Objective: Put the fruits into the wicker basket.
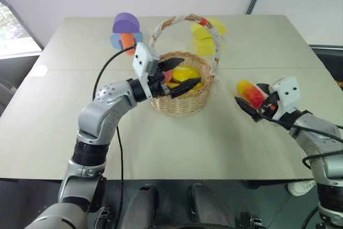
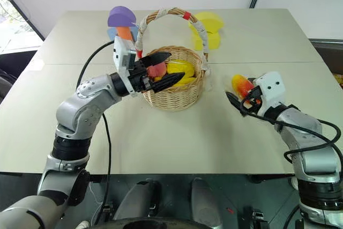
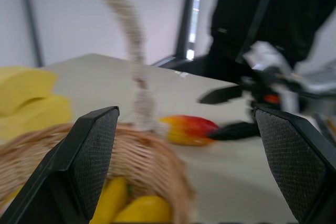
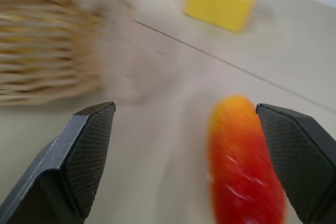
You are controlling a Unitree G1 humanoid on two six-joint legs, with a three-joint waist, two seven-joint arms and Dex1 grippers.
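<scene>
- Jaws wide on both: left gripper spread over the wicker basket, nothing between the fingers; right gripper spread at the mango, not clamped yet.
- Eye views: lemon plus a pink round fruit lying in the basket, right under the left jaws. Mango on the table, well apart from the basket, touching or just beside the right fingers; can't tell which.
- Left wrist view: woven rim just below the fingers, yellow fruit inside, cloth-wrapped handle rising beyond, mango further off with the other gripper at it.
- Right wrist view: mango between the jaws, nearer one pad than the other. Yellow foam block far ahead.
- Handling guess: small toy fruit, light, smooth glossy skin, elongated and rounded, so likely to squirt out endwise. Best taken across the narrow middle, centred between the textured pads.
- Basket: stiff tan wicker, round, probably light enough to slide if bumped.
</scene>
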